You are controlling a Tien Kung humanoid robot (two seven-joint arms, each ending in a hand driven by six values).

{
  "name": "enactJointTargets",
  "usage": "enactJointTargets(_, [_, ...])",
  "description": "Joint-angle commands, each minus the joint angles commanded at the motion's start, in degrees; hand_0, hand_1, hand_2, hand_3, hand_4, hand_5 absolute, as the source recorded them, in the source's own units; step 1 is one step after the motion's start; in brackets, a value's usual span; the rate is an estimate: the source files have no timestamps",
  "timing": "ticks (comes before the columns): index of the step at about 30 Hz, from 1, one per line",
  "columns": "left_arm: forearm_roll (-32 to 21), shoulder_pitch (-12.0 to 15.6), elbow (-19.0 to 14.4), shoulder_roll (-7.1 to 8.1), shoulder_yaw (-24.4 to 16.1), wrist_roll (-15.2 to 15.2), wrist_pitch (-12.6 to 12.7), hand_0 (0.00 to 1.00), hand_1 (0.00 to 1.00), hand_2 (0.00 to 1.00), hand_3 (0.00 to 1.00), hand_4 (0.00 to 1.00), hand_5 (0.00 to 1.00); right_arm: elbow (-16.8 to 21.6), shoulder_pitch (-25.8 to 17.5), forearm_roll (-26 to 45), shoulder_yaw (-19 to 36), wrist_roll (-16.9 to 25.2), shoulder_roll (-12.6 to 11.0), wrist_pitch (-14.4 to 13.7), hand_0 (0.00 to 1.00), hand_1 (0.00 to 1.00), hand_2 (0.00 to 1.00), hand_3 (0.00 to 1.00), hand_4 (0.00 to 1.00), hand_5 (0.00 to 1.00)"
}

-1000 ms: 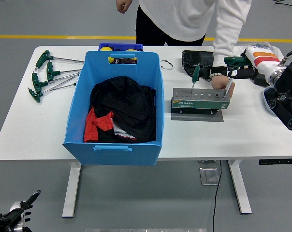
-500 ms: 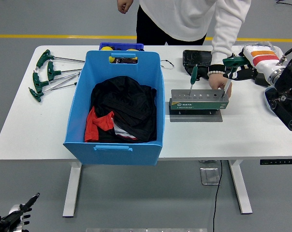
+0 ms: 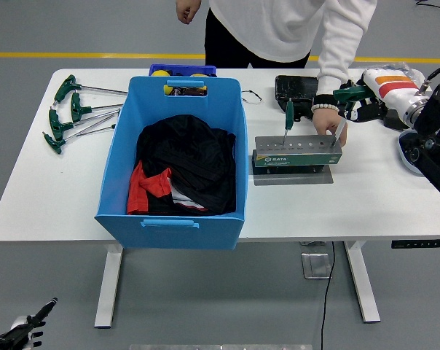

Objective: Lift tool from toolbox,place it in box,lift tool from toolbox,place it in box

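A grey tool stand (image 3: 296,152) with a green label sits on the white table (image 3: 380,197), right of the blue box (image 3: 170,211). One green-handled T-wrench (image 3: 288,115) stands upright in the stand's left end. My right hand (image 3: 358,103) is shut on a second green-handled wrench (image 3: 349,92); its shaft slants down to the stand's right end. A person's hand (image 3: 325,122) rests on the stand's back right. The box holds black and red cloth (image 3: 178,164). My left hand (image 3: 20,334) hangs low at the bottom left, below the table, with its fingers spread.
Several green T-handle wrenches (image 3: 68,113) lie at the table's far left. A black case (image 3: 294,91) lies behind the stand. A blue tray with yellow items (image 3: 180,72) sits behind the box. The person stands at the far side.
The stand has slid a little left and nearer, the person's hand moving with it. My right hand has risen slightly with the wrench. The left hand has shifted slightly.
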Motion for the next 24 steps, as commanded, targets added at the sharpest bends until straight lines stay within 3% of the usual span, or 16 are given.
enactJointTargets(13, [1.01, 0.68, 0.0, 0.18, -1.27, 0.05, 0.03, 0.809, 0.872, 0.863, 0.793, 0.779, 0.694, 1.21, 2.29, -2.29, 1.32, -0.35, -1.51, 1.29, 0.002, 0.002, 0.002, 0.002, 0.703, 0.002])
enactJointTargets(24, [1.74, 1.61, 0.0, 0.59, -2.26, 0.15, -0.02, 0.807, 0.872, 0.862, 0.793, 0.778, 0.696, 5.18, 4.09, -2.38, 1.54, -0.43, -4.55, 3.49, 0.002, 0.002, 0.002, 0.002, 0.688, 0.002])
